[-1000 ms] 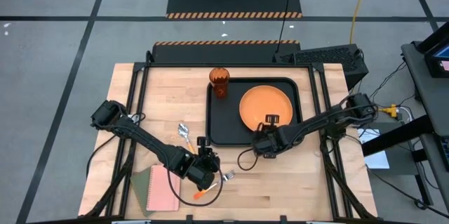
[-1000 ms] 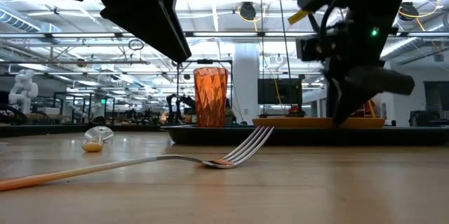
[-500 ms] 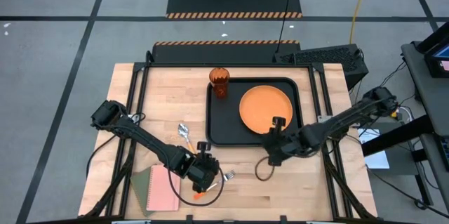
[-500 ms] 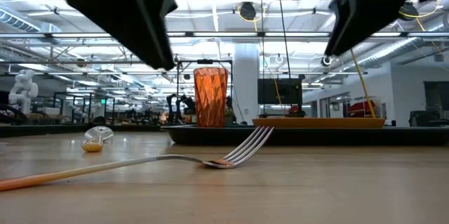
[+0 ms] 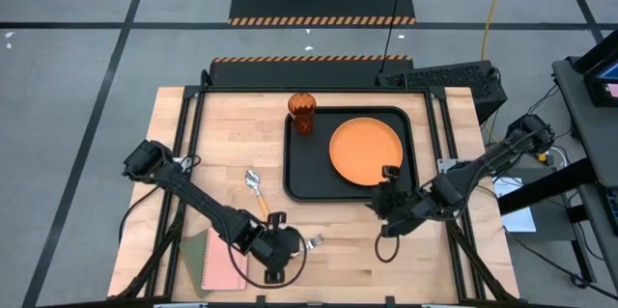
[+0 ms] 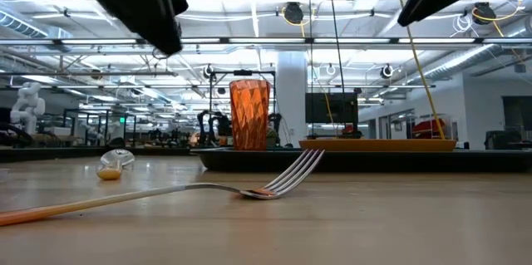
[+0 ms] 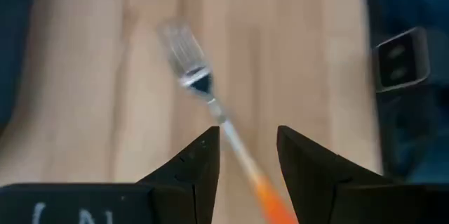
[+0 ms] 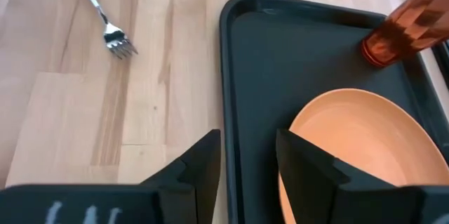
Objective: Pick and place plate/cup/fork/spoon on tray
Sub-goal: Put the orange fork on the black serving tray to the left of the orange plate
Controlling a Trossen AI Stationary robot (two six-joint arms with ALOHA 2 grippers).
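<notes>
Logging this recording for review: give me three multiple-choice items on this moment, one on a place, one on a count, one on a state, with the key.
1. Where does the fork lie?
A. on the bare table, off the tray
B. on the plate
C. inside the cup

2. How many tableware items are on the tray?
A. none
B. two
C. four

3. How does the left gripper stand to the fork?
A. shut on its tines
B. open, fingers either side of the handle
C. far off, over the tray

Key:
1 A: the high view shows it on the wood near the table's front edge.
2 B: only the plate and the cup are on it; the spoon lies on the table.
3 B: the left wrist view shows the orange handle running between the parted fingers.
</notes>
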